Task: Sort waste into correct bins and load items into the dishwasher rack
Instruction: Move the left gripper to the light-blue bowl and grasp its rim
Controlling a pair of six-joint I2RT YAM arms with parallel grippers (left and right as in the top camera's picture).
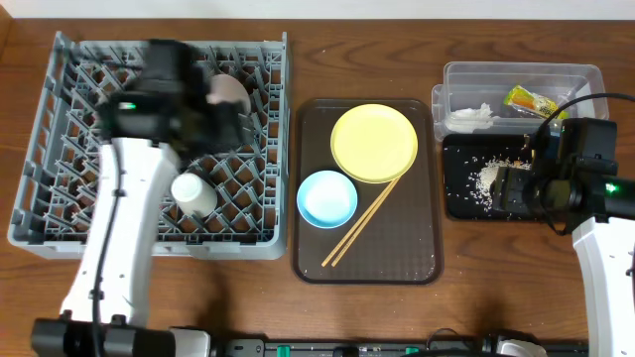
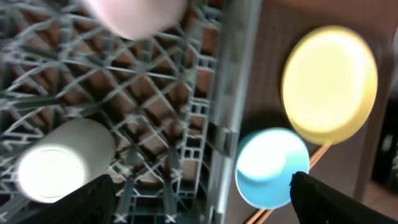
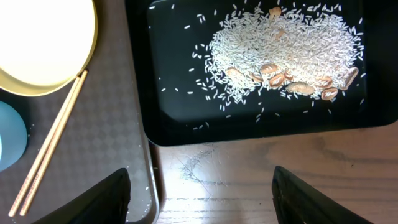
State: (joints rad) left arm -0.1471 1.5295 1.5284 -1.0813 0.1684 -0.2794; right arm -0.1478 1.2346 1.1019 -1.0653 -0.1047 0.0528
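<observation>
From above, the grey rack [image 1: 60,149] sits on the left of the wooden surface [image 1: 476,307]. The white cup [image 1: 193,193] and the white bowl [image 1: 228,94] are inside the rack. The left arm [image 1: 124,198] reaches over it. In the middle, a dark brown tray [image 1: 417,258] holds the yellow plate [image 1: 374,143], the blue bowl [image 1: 326,197] and two chopsticks [image 1: 362,223]. On the right, the clear tub [image 1: 521,74] holds the tissue [image 1: 471,116] and the wrapper [image 1: 526,100]. Next to it, the black tray [image 1: 461,203] holds the rice [image 1: 486,178].

The left wrist view is blurry. The left jaws are wide open and hold nothing. They hang over the rack's edge, with the cup on one side and the blue bowl on the other.

In the right wrist view, the right jaws are wide open too, with nothing in them. They hang over the black tray with the rice.
</observation>
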